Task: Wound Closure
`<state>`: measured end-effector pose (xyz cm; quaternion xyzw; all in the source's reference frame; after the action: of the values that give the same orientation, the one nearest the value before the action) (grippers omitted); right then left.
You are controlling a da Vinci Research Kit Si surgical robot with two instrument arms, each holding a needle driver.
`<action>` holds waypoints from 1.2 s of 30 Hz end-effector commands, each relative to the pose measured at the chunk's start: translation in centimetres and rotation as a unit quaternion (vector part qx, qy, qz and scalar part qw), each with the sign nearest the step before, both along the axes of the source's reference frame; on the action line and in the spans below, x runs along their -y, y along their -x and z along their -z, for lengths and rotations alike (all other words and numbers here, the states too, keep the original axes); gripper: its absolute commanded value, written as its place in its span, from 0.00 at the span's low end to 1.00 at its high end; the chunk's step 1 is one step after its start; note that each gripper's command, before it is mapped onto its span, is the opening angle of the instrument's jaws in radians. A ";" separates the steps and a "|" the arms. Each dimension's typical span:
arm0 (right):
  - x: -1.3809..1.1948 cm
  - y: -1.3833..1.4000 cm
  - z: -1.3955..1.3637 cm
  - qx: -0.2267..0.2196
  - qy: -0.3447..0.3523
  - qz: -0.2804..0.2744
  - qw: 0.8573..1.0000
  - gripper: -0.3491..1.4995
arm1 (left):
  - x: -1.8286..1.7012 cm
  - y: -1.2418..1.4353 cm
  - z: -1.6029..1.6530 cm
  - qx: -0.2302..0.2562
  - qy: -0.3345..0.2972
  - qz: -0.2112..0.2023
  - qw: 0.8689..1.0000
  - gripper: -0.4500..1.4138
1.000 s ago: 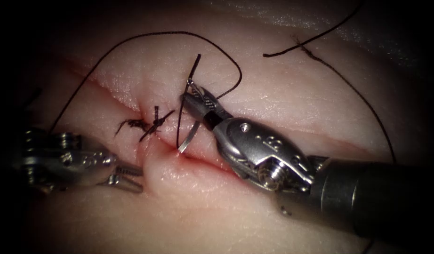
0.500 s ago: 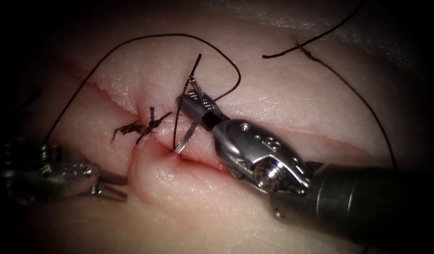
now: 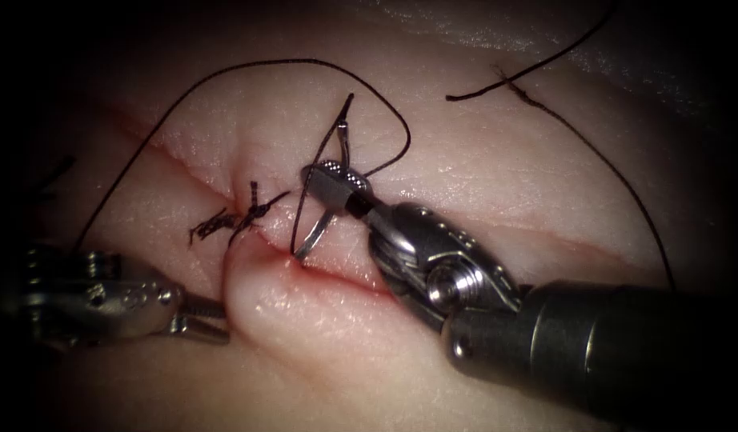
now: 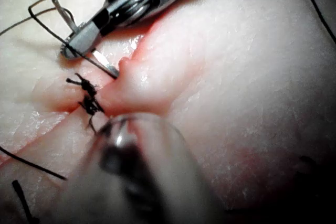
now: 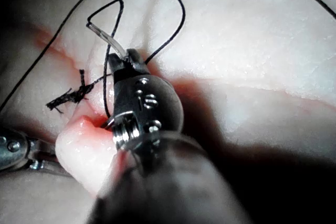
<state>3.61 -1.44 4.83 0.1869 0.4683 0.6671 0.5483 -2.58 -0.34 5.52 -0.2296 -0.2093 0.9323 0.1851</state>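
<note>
My right tool point(image 3: 325, 178) comes in from the right, its jaws shut on the curved needle point(image 3: 313, 232) about mid-curve. The needle's tail points up with the thread point(image 3: 265, 62) arcing off it; its tip dips into the cut point(image 3: 345, 276) at the left lip. My left tool point(image 3: 217, 320) lies on the left side of the cut, shut on the tissue lip point(image 3: 257, 296) and drawing it outward into a bulge. The right wrist view shows the right tool's jaws point(image 5: 126, 61) on the needle point(image 5: 107, 35). In the left wrist view the needle point(image 4: 105, 65) meets the puckered lip.
A tied stitch with short dark ends point(image 3: 241, 214) sits on the cut just left of the needle. A long thread loop crosses the tissue above, and another strand point(image 3: 537, 64) lies at the far right. Red fluid lines the cut.
The left tool has pulled the tissue lip to the left, widening the bulge. The right tool has rolled, swinging the needle's tail up and moving its tip slightly left in the cut.
</note>
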 end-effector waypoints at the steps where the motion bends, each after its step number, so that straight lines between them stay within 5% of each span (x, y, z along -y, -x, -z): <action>1: 0.00 -0.09 -0.02 -0.006 -0.007 -0.004 1.000 0.00 | 0.03 0.05 -0.06 0.000 0.000 -0.001 1.000 0.35; 12: 0.12 -0.22 0.07 -0.044 -0.066 -0.009 0.997 0.00 | 0.05 0.01 -0.08 0.000 -0.001 0.001 1.000 0.36; 36: 0.49 -0.69 0.76 -0.146 -0.183 -0.004 0.972 0.00 | 0.07 -0.06 -0.13 0.001 0.000 0.000 1.000 0.36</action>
<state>4.23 -1.95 4.03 0.3838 0.4120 0.7125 0.4186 -2.46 -0.37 5.59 -0.2304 -0.2082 0.9323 0.1855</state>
